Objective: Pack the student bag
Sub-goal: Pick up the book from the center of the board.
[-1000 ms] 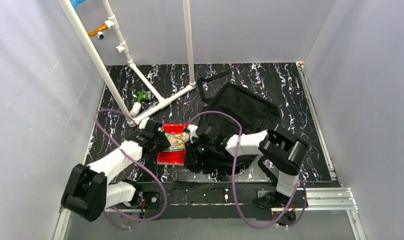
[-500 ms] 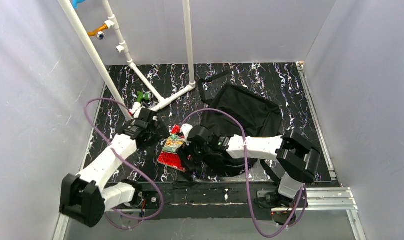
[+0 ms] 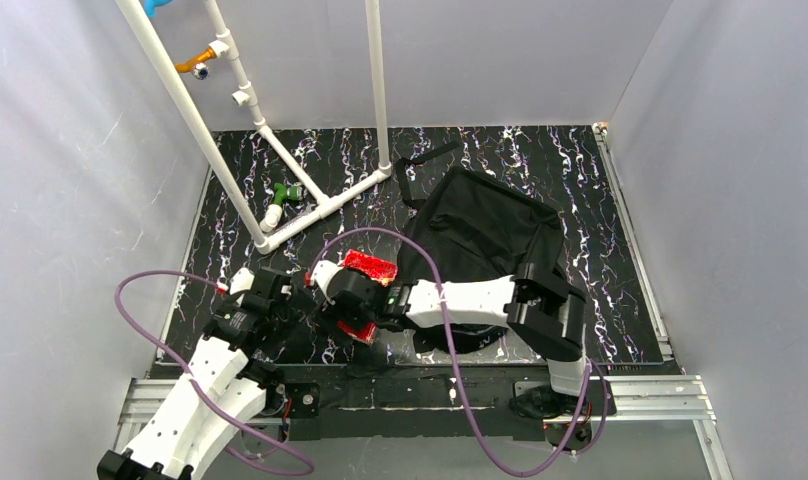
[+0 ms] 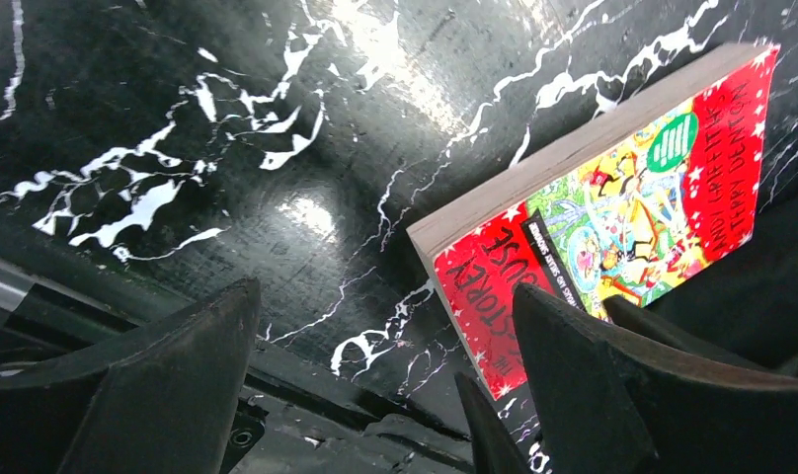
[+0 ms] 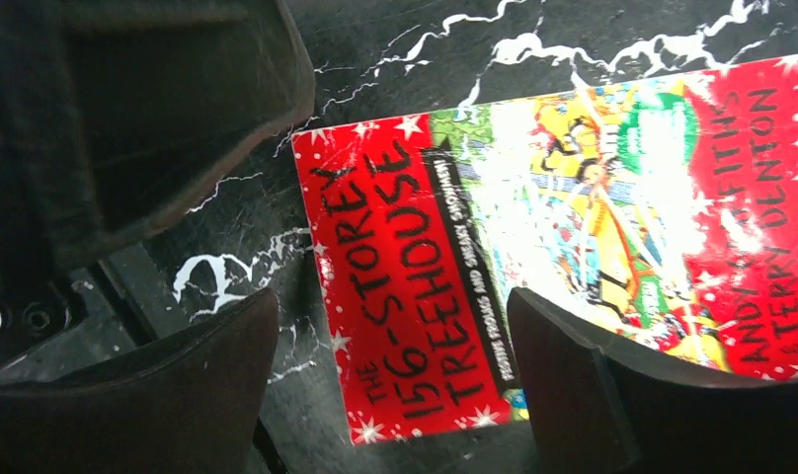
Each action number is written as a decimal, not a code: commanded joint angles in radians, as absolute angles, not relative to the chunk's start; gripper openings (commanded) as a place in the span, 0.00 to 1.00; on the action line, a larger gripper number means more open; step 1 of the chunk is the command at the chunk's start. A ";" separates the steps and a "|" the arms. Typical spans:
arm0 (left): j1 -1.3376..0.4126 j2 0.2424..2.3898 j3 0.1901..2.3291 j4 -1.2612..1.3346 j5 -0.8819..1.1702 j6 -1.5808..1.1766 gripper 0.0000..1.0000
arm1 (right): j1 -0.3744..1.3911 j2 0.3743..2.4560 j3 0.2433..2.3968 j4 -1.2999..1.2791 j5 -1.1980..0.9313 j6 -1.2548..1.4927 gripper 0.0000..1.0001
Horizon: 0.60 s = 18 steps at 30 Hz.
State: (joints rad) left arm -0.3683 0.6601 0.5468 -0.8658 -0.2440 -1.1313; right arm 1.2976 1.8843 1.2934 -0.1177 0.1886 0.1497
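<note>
The student bag [image 3: 485,230], a black fabric backpack, lies slumped on the table right of centre with a strap [image 3: 425,155] trailing toward the back. A red storybook [image 3: 370,265] lies flat on the dark marbled table just left of the bag. My right gripper [image 3: 332,305] hovers over the book [image 5: 573,227], open [image 5: 390,385], its fingers straddling the book's near corner without touching it. My left gripper [image 3: 290,302] stands open [image 4: 385,395] just left of the book [image 4: 612,217], with only bare table between its fingers.
A white pipe frame [image 3: 280,150] rises from the back left of the table, with a small green and white item [image 3: 280,197] beside its base. Grey walls close in both sides. A metal rail [image 3: 640,392] runs along the near edge.
Both grippers opened and let go of the book, which now lies flat on the table. The left arm drew back toward the near left, and the right gripper swung left over the book.
</note>
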 commanded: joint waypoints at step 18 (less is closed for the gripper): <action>-0.364 0.597 0.613 -1.107 -0.371 -1.385 0.98 | 1.374 1.990 1.301 -0.112 0.451 0.149 0.79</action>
